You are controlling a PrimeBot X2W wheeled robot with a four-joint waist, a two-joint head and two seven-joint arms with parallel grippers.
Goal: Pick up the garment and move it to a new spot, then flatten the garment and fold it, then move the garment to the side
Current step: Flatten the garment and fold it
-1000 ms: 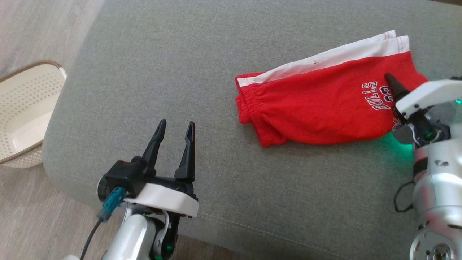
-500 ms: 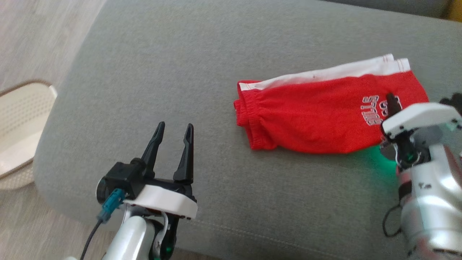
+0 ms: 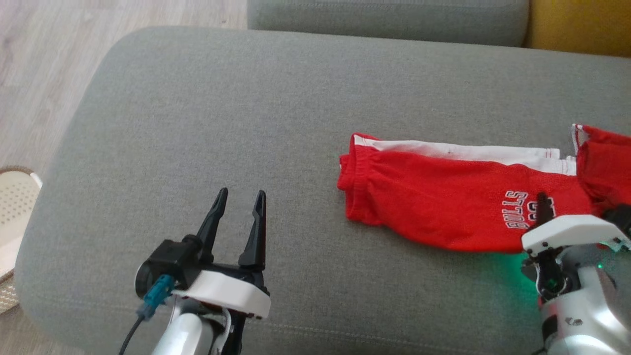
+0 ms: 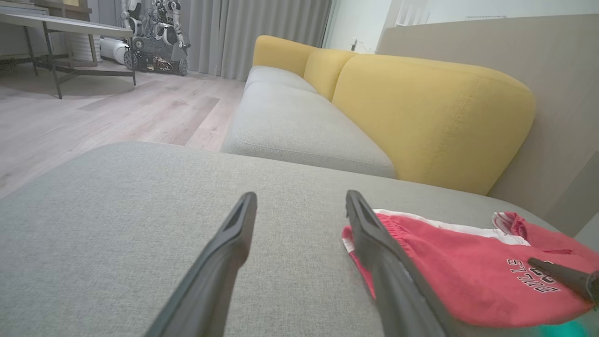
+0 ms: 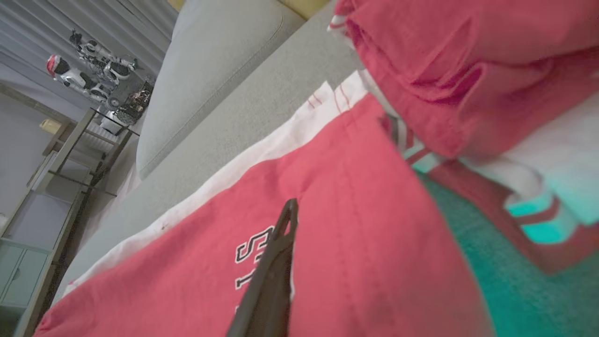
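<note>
Garment (image 3: 443, 212): red shorts with a white side band and white "BULLS" lettering. It lies flat and lengthwise on the grey sofa seat (image 3: 197, 123), on the robot's right half. The elastic waistband end points toward the middle of the seat.

At the garment's right end sits a crumpled red piece (image 3: 604, 162) with white and striped trim, touching or overlapping the white band. I cannot tell whether it belongs to the same garment.

Right hand (image 3: 542, 199): the two dark fingers are pressed together and read as a single blade in the right wrist view. The tip lies against the red cloth at the lettering, well in from the near edge of the garment. Red fabric rises close beside the fingers on the right of that view. I cannot tell whether a fold is pinched between them. A green glow (image 3: 512, 261) falls on the seat just beneath this wrist.

Left hand (image 3: 242, 192): the fingers are spread wide with nothing between them. It hangs over bare grey seat near the front edge, well apart from the garment (the waistband end shows just beyond its right finger in the left wrist view).

Surroundings: a yellow backrest (image 3: 577, 24) stands behind the seat at upper right. A perforated white basket (image 3: 15, 197) stands on the wooden floor (image 3: 39, 59) at the far left edge.
</note>
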